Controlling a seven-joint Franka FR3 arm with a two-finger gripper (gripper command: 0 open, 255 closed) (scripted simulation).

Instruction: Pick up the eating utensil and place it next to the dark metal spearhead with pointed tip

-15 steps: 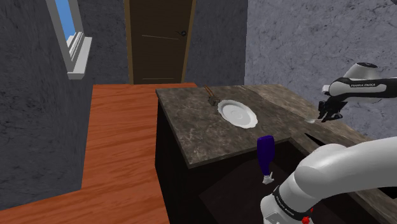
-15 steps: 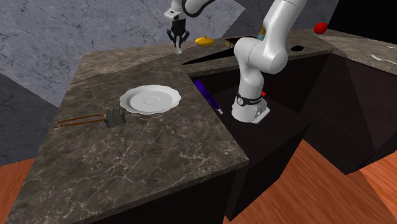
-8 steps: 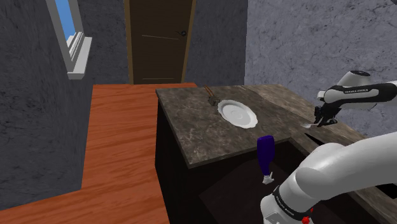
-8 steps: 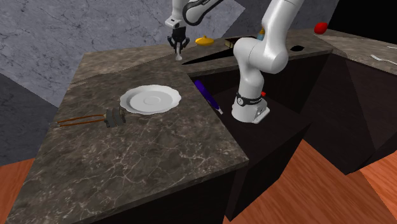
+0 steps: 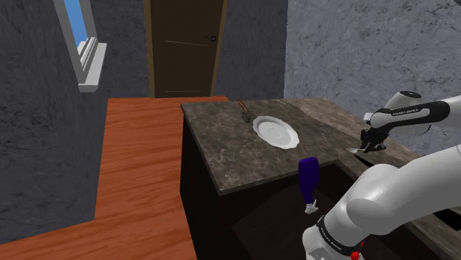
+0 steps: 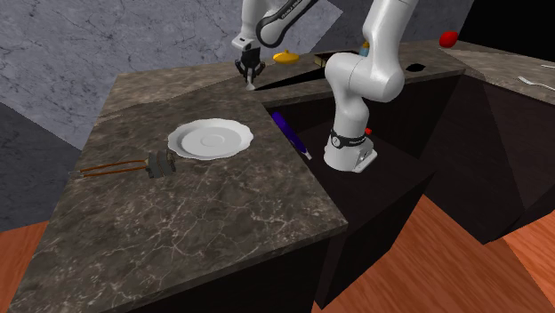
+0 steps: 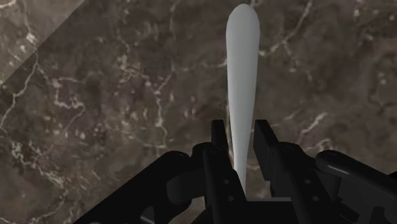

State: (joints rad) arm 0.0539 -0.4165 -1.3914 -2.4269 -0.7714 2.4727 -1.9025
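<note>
My black gripper [image 7: 240,143] is shut on a white utensil [image 7: 242,76], whose smooth rounded handle sticks out ahead of the fingers over the dark marble counter [image 7: 95,95]. The gripper [image 5: 367,142] hangs just above the counter at the shoulder view's right, with a pale tip of the utensil [image 5: 356,148] showing below it. In the second exterior view the gripper [image 6: 250,76] is low over the counter's far edge. The dark spearhead [image 6: 161,163] with its brown shaft lies there in front of the white plate [image 6: 212,139], to its left. That spearhead [image 5: 246,114] lies behind the plate [image 5: 276,132] in the shoulder view.
A purple bottle [image 6: 289,132] leans in the gap between counter and stand. A yellow object [image 6: 285,57] and a red one [image 6: 449,38] sit on the far counters. The counter [image 5: 222,140] drops off to an orange floor [image 5: 133,170], with a brown door [image 5: 185,48] behind.
The gripper has come down toward the counter with the utensil in it and shifted slightly to the shoulder view's left. Plate and spearhead have not moved.
</note>
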